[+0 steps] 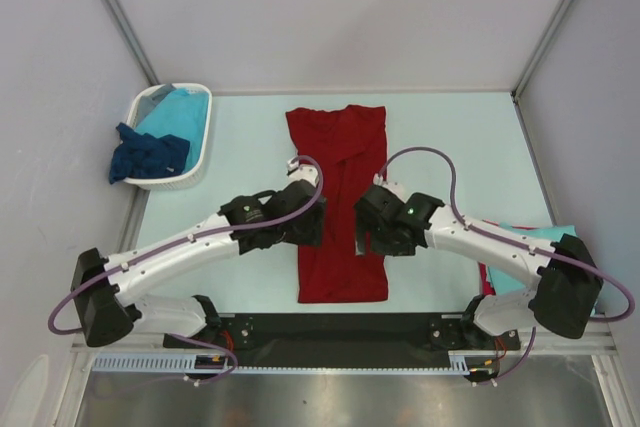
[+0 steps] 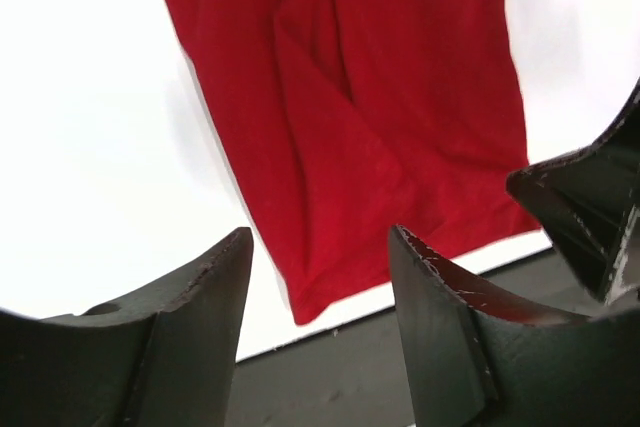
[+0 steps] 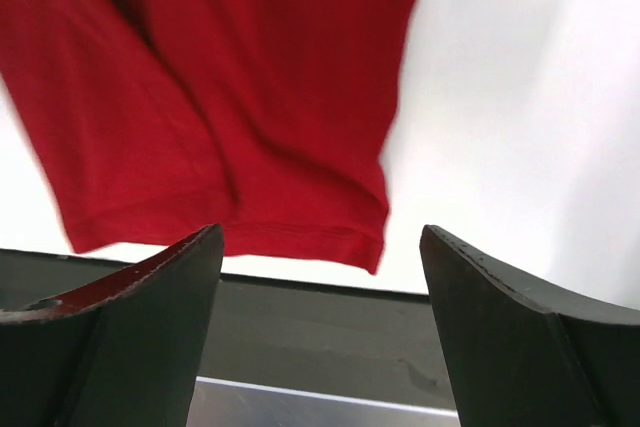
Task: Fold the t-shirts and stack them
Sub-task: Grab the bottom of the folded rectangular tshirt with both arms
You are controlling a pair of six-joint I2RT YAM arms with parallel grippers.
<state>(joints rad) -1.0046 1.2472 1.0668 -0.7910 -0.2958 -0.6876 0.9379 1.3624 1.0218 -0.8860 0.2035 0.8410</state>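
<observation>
A dark red t-shirt (image 1: 340,147) lies flat in the middle of the table, folded lengthwise into a long strip that runs from the back to the near edge. My left gripper (image 1: 300,229) hovers over the strip's left edge and my right gripper (image 1: 372,237) over its right edge, both about halfway along. In the left wrist view the left gripper (image 2: 320,237) is open and empty, above the shirt's (image 2: 400,97) left edge. The right gripper (image 3: 322,232) is also open and empty in the right wrist view, above the shirt's hem (image 3: 250,67).
A white basket (image 1: 205,137) at the back left holds a turquoise shirt (image 1: 180,112) and a navy one (image 1: 150,155) that hangs over its rim. Turquoise cloth (image 1: 545,235) and a sliver of red (image 1: 485,275) lie under my right arm. A black rail runs along the near edge.
</observation>
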